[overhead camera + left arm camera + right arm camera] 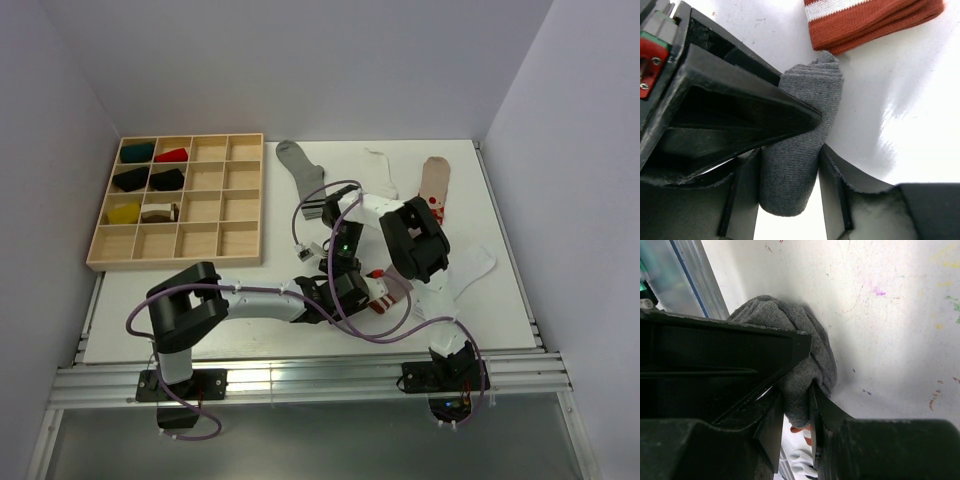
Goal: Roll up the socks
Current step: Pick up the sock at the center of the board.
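A plain dark grey sock (800,105) is bunched into a roll between both grippers near the table's middle. In the left wrist view it runs between my left gripper's (789,156) fingers and touches both pads. My right gripper (796,392) is shut on the same roll (805,335), pinching its lower fold. In the top view the two grippers meet, left (345,288) just below right (346,250), and hide the roll. A red-and-white striped cuff (865,20) lies just beyond it.
A grey sock with dark cuff stripes (298,168), a white sock (381,172) and a taupe sock (436,183) lie flat at the back. Another white sock (470,270) lies at the right. A wooden compartment tray (205,245) at the left holds several rolled socks.
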Robot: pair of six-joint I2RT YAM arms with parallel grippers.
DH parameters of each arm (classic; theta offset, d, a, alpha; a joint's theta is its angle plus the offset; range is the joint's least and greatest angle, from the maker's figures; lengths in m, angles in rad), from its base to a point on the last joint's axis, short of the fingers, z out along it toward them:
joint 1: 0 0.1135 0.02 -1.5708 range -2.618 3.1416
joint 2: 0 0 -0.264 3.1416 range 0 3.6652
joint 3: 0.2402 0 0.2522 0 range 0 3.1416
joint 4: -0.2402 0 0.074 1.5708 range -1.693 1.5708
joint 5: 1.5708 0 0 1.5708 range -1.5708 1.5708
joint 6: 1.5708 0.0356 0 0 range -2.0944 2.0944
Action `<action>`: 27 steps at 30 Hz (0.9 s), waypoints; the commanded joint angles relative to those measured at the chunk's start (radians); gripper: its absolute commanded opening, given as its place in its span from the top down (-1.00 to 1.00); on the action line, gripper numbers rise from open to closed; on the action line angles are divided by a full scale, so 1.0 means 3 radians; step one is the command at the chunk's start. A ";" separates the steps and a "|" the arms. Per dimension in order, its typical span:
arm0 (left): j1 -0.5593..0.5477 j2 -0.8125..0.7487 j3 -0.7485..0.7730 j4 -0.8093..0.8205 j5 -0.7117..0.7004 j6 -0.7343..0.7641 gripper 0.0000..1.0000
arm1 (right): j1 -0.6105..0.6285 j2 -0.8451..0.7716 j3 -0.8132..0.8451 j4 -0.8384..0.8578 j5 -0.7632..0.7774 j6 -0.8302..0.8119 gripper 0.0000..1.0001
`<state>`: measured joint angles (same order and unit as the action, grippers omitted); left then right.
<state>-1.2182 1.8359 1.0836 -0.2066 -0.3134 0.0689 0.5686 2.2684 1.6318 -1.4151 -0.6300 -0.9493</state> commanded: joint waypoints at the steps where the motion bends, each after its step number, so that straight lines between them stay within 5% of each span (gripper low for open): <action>1: 0.0006 0.0236 -0.0012 -0.0145 0.0155 0.0113 0.02 | 0.0027 0.0170 0.0027 0.0289 0.0315 -0.0185 0.40; 3: 0.0006 0.0246 -0.0027 -0.0130 0.0165 0.0113 0.28 | 0.0027 0.0170 0.0042 0.0274 0.0310 -0.0200 0.38; 14: 0.0011 0.0328 -0.0033 -0.0083 0.0257 0.0123 0.99 | -0.0013 0.0068 0.0058 0.0335 0.0198 -0.0139 0.06; 20: 0.0057 0.0293 -0.0063 -0.0002 0.0354 0.0042 1.00 | -0.0177 -0.0259 0.0068 0.0417 0.0147 -0.0037 -0.18; 21: 0.0067 0.0257 -0.0084 0.0034 0.0370 0.0016 1.00 | -0.0208 -0.0310 0.0063 0.0422 0.0127 -0.0021 -0.48; 27: 0.0175 0.0088 -0.0140 0.0146 0.0436 -0.0051 1.00 | -0.0519 -0.0668 0.0088 0.0356 -0.0001 0.0004 -0.51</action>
<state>-1.1900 1.8542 1.0813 -0.1345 -0.2554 0.0845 0.4553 2.1475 1.6451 -1.3304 -0.6025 -0.9401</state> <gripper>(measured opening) 0.309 0.752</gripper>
